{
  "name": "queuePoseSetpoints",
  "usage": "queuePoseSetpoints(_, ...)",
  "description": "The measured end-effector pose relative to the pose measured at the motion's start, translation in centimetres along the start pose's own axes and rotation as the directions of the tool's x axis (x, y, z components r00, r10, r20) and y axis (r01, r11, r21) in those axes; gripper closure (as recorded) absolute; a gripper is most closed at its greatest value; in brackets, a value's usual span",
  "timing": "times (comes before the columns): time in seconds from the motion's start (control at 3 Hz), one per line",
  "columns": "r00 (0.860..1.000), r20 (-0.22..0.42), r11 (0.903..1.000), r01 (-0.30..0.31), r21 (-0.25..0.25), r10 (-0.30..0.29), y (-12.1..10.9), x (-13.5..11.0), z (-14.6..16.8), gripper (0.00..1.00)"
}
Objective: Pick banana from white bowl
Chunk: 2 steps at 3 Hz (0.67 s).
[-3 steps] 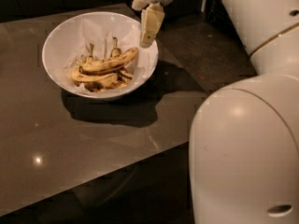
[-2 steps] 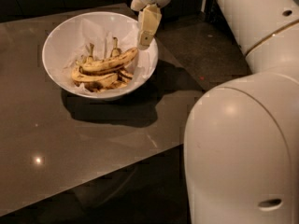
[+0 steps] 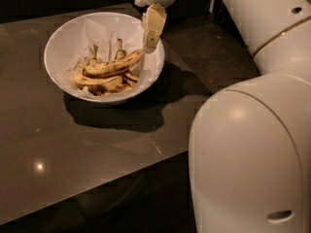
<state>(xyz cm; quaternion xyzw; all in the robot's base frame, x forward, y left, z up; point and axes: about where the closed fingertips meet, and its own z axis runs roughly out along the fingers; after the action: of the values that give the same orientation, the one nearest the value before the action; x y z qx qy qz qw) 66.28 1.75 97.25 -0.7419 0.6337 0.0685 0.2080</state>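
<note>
The white bowl [image 3: 63, 42] stands on the dark table, lined with crumpled white paper. Several bananas lie in it. The long, plump, speckled yellow banana [image 3: 114, 66] lies on top, with one end pointing up to the right toward the bowl's right rim. Smaller bananas with upright stems [image 3: 95, 52] lie behind and under it. My gripper [image 3: 150, 46] hangs down over the bowl's right rim, its tip just above and to the right of the long banana's raised end. I cannot tell whether it touches the banana.
The dark, glossy table [image 3: 87, 144] has its front edge running diagonally across the lower left. My large white arm and body [image 3: 248, 149] fill the right side. The bowl casts a shadow in front of it and to its right.
The gripper has shifted slightly to the left over the bowl's right rim. The arm's body has also moved a little left. The bananas have not moved.
</note>
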Motion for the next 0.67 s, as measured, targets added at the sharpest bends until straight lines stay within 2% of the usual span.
queuePoseSetpoints(0.33,1.0,-0.006,0.9999,-0.002,-0.015,0.002,0.47,-0.49,0.44,0.06)
queuePoseSetpoints(0.67,1.0,-0.026,0.9992,-0.001,-0.041,0.0,0.94,-1.24,1.4,0.25)
